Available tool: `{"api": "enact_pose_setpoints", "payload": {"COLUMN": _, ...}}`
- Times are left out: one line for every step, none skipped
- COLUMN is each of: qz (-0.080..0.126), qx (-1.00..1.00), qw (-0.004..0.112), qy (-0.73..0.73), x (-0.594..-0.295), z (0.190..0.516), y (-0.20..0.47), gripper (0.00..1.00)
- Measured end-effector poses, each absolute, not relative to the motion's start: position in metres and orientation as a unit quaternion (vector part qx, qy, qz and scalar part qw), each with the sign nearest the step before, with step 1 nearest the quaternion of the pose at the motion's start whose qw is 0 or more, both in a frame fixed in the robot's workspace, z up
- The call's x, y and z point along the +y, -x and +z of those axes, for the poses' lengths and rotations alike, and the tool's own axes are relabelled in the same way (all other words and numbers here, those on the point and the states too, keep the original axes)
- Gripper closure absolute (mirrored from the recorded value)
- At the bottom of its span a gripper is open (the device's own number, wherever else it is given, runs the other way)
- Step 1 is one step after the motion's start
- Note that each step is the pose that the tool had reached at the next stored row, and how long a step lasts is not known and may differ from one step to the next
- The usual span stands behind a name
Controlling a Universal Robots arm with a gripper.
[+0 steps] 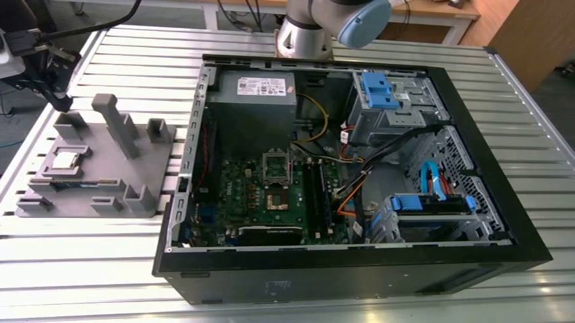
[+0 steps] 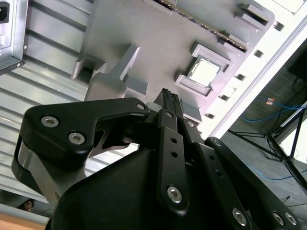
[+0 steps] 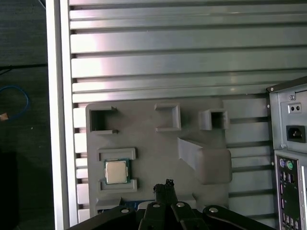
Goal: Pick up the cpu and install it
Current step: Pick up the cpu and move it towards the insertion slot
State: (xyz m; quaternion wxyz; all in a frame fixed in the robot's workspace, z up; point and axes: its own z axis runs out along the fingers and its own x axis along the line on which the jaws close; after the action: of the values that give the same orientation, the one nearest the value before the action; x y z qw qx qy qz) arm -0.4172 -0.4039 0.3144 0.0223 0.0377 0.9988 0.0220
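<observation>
Closest in both wrist views is the black gripper (image 2: 168, 96), its fingertips drawn together with nothing between them. It hangs above the grey holder (image 3: 158, 148) and is clear of it. Just past the tips, the cpu (image 3: 116, 171) lies flat with its silver top up, seated between two low brackets on the holder. It is on the side of the holder nearest the worktop's (image 3: 144, 57) edge. A long thin memory stick (image 2: 201, 23) lies in a slot beside it. The holder's upright posts stand further along. Beyond the holder, towards the middle of the slatted worktop, the open computer case (image 1: 503, 222) lies on its side, with the green motherboard (image 1: 260, 192) exposed inside.
</observation>
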Motion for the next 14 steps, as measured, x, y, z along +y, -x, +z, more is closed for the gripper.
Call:
{"api": "enact_pose_setpoints", "payload": {"qz": 0.022, "qx": 0.999, "qw": 0.022, "qy": -0.038, "x": -0.4039, "z": 0.3136, "y": 0.4171, "gripper": 0.89}}
{"api": "enact_pose_setpoints", "payload": {"qz": 0.022, "qx": 0.999, "qw": 0.022, "qy": -0.038, "x": -0.4039, "z": 0.3125, "y": 0.4172, "gripper": 0.89}}
{"api": "enact_pose_setpoints", "payload": {"qz": 0.022, "qx": 0.999, "qw": 0.022, "qy": -0.038, "x": -0.4038, "z": 0.3115, "y": 0.4172, "gripper": 0.89}}
{"api": "enact_pose_setpoints", "payload": {"qz": 0.022, "qx": 0.999, "qw": 0.022, "qy": -0.038, "x": -0.4039, "z": 0.3104, "y": 0.4172, "gripper": 0.89}}
{"api": "enact_pose_setpoints", "payload": {"qz": 0.022, "qx": 0.999, "qw": 0.022, "qy": -0.038, "x": -0.4039, "z": 0.3094, "y": 0.4171, "gripper": 0.89}}
{"api": "enact_pose_setpoints", "payload": {"qz": 0.022, "qx": 0.999, "qw": 0.022, "qy": -0.038, "x": -0.4039, "z": 0.3087, "y": 0.4171, "gripper": 0.89}}
{"api": "enact_pose_setpoints", "payload": {"qz": 0.022, "qx": 0.999, "qw": 0.022, "qy": -0.038, "x": -0.4039, "z": 0.3080, "y": 0.4171, "gripper": 0.89}}
{"api": "enact_pose_setpoints", "payload": {"qz": 0.022, "qx": 0.999, "qw": 0.022, "qy": -0.038, "x": -0.4040, "z": 0.3073, "y": 0.4172, "gripper": 0.89}}
{"api": "enact_pose_setpoints", "payload": {"qz": 0.022, "qx": 0.999, "qw": 0.022, "qy": -0.038, "x": -0.4040, "z": 0.3065, "y": 0.4172, "gripper": 0.89}}
{"api": "enact_pose_setpoints", "payload": {"qz": 0.022, "qx": 0.999, "qw": 0.022, "qy": -0.038, "x": -0.4040, "z": 0.3059, "y": 0.4171, "gripper": 0.89}}
{"api": "enact_pose_setpoints", "payload": {"qz": 0.022, "qx": 0.999, "qw": 0.022, "qy": -0.038, "x": -0.4039, "z": 0.3054, "y": 0.4171, "gripper": 0.89}}
{"api": "enact_pose_setpoints", "payload": {"qz": 0.022, "qx": 0.999, "qw": 0.022, "qy": -0.038, "x": -0.4040, "z": 0.3051, "y": 0.4172, "gripper": 0.89}}
{"api": "enact_pose_setpoints", "payload": {"qz": 0.022, "qx": 0.999, "qw": 0.022, "qy": -0.038, "x": -0.4040, "z": 0.3048, "y": 0.4173, "gripper": 0.89}}
{"api": "enact_pose_setpoints", "payload": {"qz": 0.022, "qx": 0.999, "qw": 0.022, "qy": -0.038, "x": -0.4040, "z": 0.3046, "y": 0.4173, "gripper": 0.89}}
